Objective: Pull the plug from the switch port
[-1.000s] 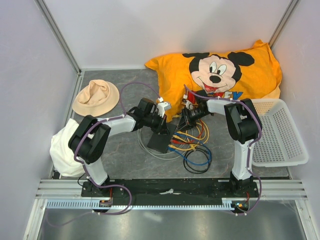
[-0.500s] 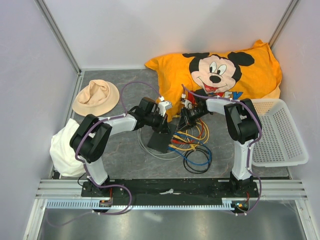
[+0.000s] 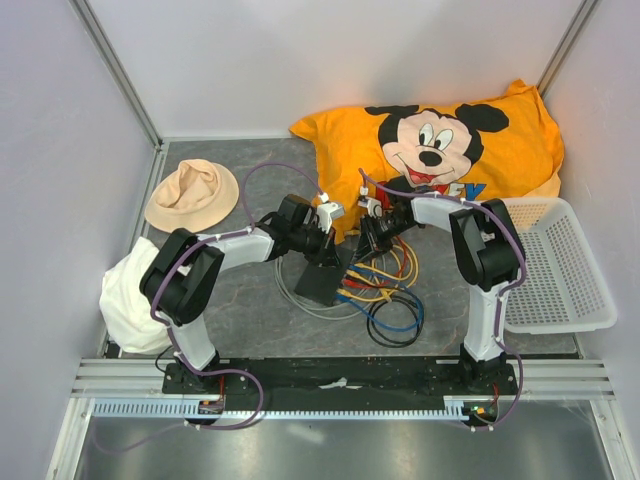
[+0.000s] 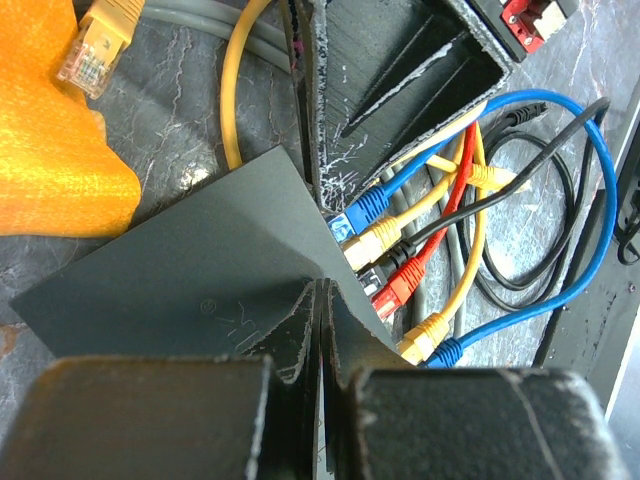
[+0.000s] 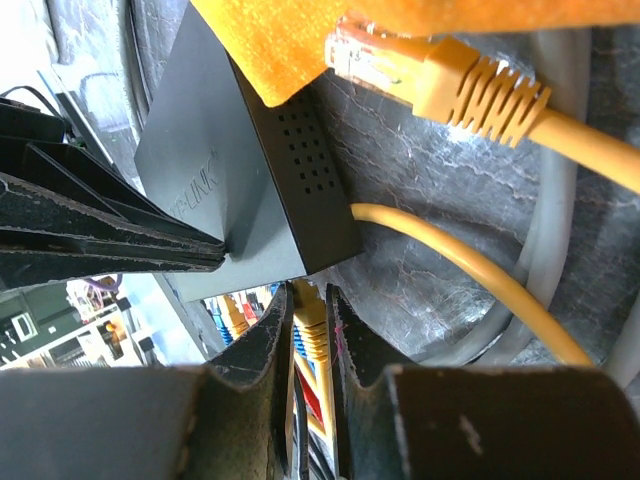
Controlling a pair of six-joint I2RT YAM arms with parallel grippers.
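Note:
The dark grey switch point(image 3: 320, 285) lies on the mat, with blue, yellow and red plugs point(image 4: 385, 235) in its row of sockets. My left gripper point(image 3: 322, 250) is shut, and its tips point(image 4: 322, 290) press down on the switch's top face point(image 4: 180, 270). My right gripper point(image 3: 366, 248) is shut on a yellow plug point(image 5: 312, 322) at the corner of the switch point(image 5: 250, 180), where the sockets are. Whether that plug sits in its socket is hidden by the fingers. A loose yellow plug point(image 5: 400, 65) lies free by the pillow edge.
An orange Mickey Mouse pillow point(image 3: 440, 140) lies just behind both grippers. A tangle of coloured cables point(image 3: 385, 300) spreads to the right of the switch. A white mesh basket point(image 3: 555, 265) stands at the right. A beige hat point(image 3: 192, 195) and a white cloth point(image 3: 125, 290) lie at the left.
My right gripper has turned slightly. The left gripper and the switch have stayed in place.

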